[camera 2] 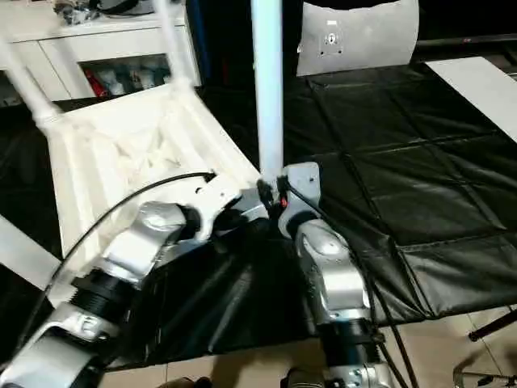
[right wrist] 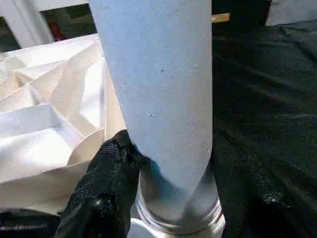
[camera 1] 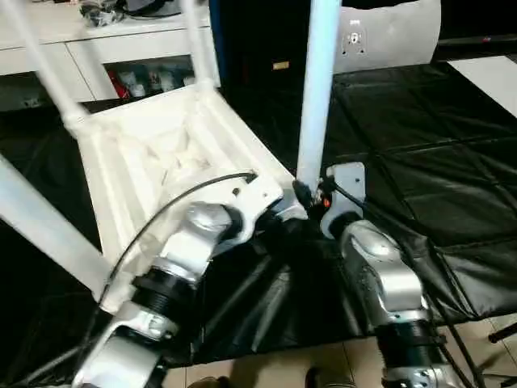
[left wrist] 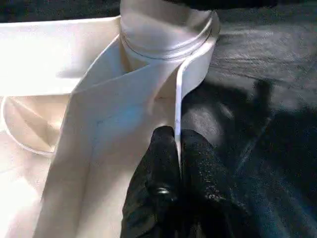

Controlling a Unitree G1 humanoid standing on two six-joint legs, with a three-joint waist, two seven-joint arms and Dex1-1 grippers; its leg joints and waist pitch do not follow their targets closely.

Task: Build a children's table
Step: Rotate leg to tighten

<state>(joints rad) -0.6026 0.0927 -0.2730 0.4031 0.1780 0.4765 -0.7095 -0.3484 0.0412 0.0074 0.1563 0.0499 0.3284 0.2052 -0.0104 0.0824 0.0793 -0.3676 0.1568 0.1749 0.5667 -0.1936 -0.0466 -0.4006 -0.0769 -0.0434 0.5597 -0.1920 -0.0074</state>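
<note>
The white children's table lies upside down on the black mat, its square top [camera 1: 153, 153] showing ribs and a raised rim. Three legs rise from its sockets: two at the back [camera 1: 40, 56] [camera 1: 198, 40] and one at the near left [camera 1: 40, 218]. A fourth leg [camera 1: 317, 89] stands upright in the near right corner socket [left wrist: 166, 34]. My right gripper [camera 1: 311, 198] is shut on this leg just above the socket, one black finger [right wrist: 106, 173] pressed to its side. My left gripper [left wrist: 177, 144] is shut on the top's thin rim [left wrist: 179, 99] right beside that socket.
A white cabinet [camera 1: 105, 40] stands behind the table. A grey-white panel [camera 1: 388, 36] leans at the back right. The black mat [camera 1: 420, 162] spreads to the right, with a white panel [camera 1: 493, 77] at its far right edge. Tiled floor [camera 1: 266, 368] lies at my feet.
</note>
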